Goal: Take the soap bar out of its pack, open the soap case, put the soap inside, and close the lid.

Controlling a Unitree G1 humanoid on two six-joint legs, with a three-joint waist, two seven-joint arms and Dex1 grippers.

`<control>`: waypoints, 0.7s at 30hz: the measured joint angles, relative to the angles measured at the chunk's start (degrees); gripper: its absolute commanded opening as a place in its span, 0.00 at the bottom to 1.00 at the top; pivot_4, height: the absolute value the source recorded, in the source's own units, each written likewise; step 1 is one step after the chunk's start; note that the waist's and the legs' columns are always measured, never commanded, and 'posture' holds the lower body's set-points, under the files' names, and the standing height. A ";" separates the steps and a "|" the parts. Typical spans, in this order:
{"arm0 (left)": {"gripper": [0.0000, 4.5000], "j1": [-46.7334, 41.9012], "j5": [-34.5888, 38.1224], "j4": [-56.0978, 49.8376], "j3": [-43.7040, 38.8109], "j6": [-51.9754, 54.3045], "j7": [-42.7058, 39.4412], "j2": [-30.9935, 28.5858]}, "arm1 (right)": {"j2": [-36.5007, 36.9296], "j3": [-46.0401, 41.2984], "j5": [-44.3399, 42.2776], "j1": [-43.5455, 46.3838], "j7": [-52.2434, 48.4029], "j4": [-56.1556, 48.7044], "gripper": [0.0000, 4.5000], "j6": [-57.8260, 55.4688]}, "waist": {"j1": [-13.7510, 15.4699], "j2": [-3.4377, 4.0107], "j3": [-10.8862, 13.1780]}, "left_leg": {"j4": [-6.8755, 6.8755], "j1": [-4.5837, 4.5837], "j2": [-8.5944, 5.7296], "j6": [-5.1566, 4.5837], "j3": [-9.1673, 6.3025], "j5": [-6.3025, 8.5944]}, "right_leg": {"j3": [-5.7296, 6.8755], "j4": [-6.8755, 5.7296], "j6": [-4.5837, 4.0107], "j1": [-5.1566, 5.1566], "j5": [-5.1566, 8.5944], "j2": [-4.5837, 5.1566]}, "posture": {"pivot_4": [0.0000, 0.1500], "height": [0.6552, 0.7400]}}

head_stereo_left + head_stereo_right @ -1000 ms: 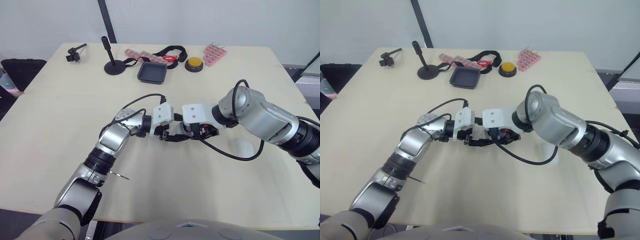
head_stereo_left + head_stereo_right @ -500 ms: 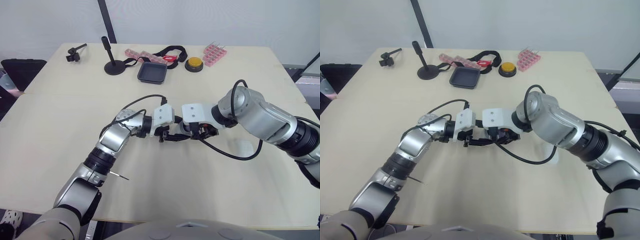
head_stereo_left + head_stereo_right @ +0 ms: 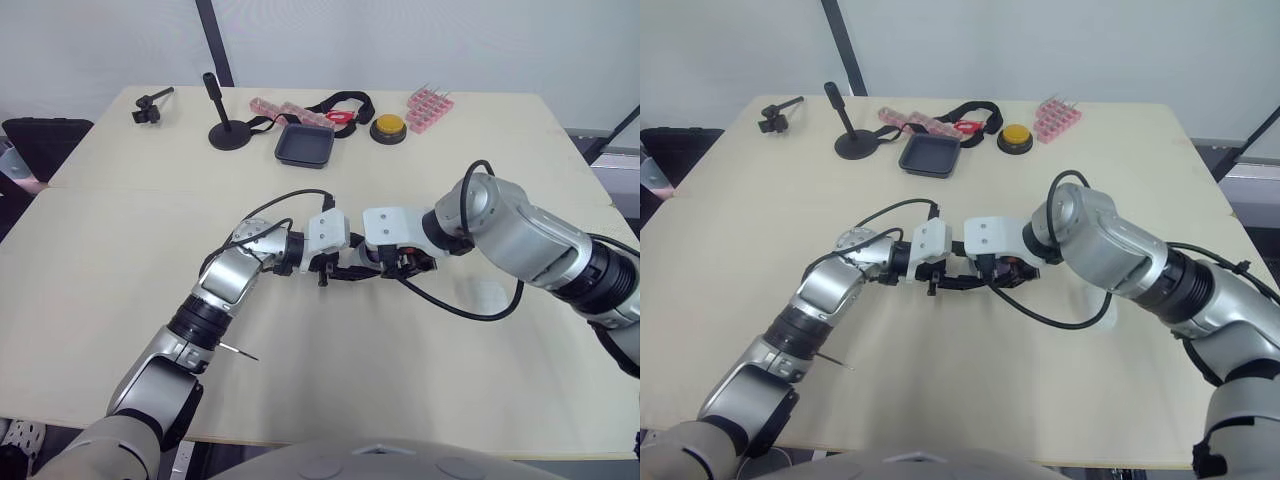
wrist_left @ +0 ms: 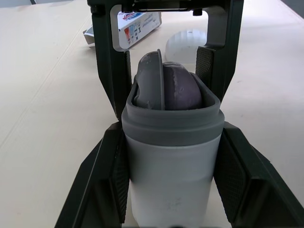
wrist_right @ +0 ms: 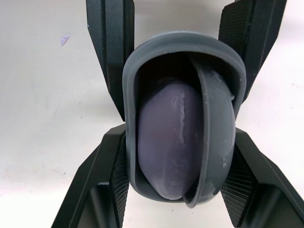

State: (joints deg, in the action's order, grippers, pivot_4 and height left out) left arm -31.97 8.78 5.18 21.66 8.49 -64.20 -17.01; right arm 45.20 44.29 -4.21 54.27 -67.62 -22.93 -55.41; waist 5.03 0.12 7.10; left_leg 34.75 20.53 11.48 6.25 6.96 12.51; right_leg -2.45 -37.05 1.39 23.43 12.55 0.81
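My left gripper (image 4: 173, 137) is shut on the white soap case (image 4: 173, 166), which has a grey rim and points its mouth at the right gripper. The purple soap bar (image 5: 166, 147) sits inside the case beside a grey insert (image 4: 151, 78). My right gripper (image 5: 180, 142) is shut on the case too, one finger on each side of the case's mouth and close against the rim. The two grippers meet nose to nose at mid-table (image 3: 335, 268). The emptied soap pack (image 4: 137, 26) and the white lid (image 4: 190, 40) lie on the table behind the right gripper.
Along the table's far edge stand a black tray (image 3: 305, 146), a yellow button (image 3: 388, 127), pink racks (image 3: 430, 108), a black stand (image 3: 228, 130), a small clamp (image 3: 148, 108) and a black strap (image 3: 345, 103). A thin pin (image 3: 240, 351) lies by my left forearm.
Both grippers have stayed in place. The case is still held, and the soap's position is unknown in the earlier frames.
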 measured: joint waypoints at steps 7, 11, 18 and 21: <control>0.42 0.06 -0.53 -0.14 0.03 -0.23 0.07 -0.17 | -0.58 -1.17 0.21 -1.62 0.84 0.11 0.69 1.31 | 0.00 0.00 0.00 | 0.00 0.00 0.00 0.00 0.00 0.00 | 0.00 0.00 0.00 0.00 0.00 0.00 | 1.00 1.00; 0.42 0.26 -0.95 -0.13 0.27 -0.17 0.84 0.38 | -2.18 -2.61 -0.07 -1.91 0.93 -0.19 0.99 2.03 | -0.06 0.00 0.00 | 0.00 0.00 0.00 0.00 0.00 0.00 | 0.00 -0.01 0.00 0.00 0.00 0.00 | 1.00 1.00; 0.42 0.61 -0.96 -0.12 0.74 -0.66 1.22 0.08 | -0.23 -6.35 -1.08 -2.79 0.11 -0.58 0.99 2.02 | 0.10 0.00 0.00 | 0.01 0.00 0.00 -0.01 0.00 0.00 | -0.01 0.00 0.00 0.00 0.00 0.01 | 1.00 1.00; 0.42 1.54 0.28 -0.14 -0.57 -1.00 1.22 -0.55 | 0.43 -9.48 -1.59 -3.75 1.00 0.05 0.99 2.45 | -0.09 0.01 0.00 | 0.01 -0.01 0.00 0.00 0.00 0.00 | -0.02 0.00 0.00 0.00 0.00 0.00 | 1.00 1.00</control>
State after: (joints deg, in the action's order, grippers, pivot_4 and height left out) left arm -30.43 9.06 5.04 21.09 7.49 -62.98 -17.56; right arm 45.63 34.81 -5.80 50.52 -66.62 -22.88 -52.96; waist 4.94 0.12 7.10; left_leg 34.76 20.52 11.49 6.25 6.97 12.51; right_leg -2.47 -37.06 1.38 23.43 12.55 0.81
